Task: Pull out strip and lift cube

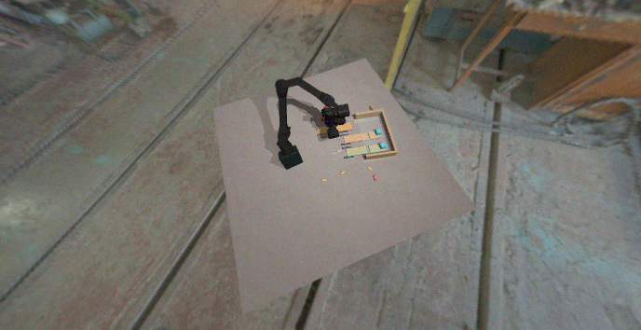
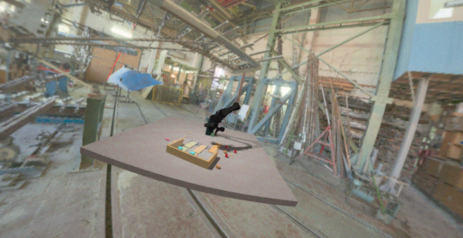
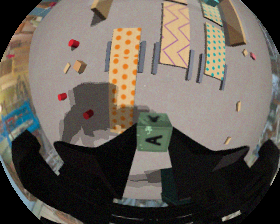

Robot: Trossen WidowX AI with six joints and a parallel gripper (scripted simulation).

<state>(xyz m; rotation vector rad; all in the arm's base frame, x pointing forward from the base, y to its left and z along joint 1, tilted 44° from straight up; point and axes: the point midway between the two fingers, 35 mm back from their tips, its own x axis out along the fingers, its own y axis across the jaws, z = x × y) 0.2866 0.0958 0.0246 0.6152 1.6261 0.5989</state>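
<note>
My gripper (image 3: 152, 127) (image 1: 333, 131) is shut on the labelled cube (image 3: 152, 131), a green cube with a black "A" on its face, and holds it above the table. Below and ahead of it lies the orange dotted strip (image 3: 124, 63) (image 1: 345, 128), pulled partly out of the wooden frame (image 1: 390, 135) (image 2: 188, 155). A zigzag strip (image 3: 176, 35) (image 1: 356, 138) and a teal dotted strip (image 3: 216, 52) (image 1: 356, 151) lie inside the frame, each with a teal cube (image 1: 378, 131) (image 1: 383, 145) at its far end. In the top view the gripper hides the held cube.
Small red and tan bits (image 1: 375, 177) (image 1: 343, 172) (image 3: 74, 44) (image 3: 79, 66) lie scattered on the grey table (image 1: 326, 229) (image 2: 145, 152). Dark short bars (image 3: 155, 56) lie between the strips. The arm's base (image 1: 291, 159) stands left of the frame.
</note>
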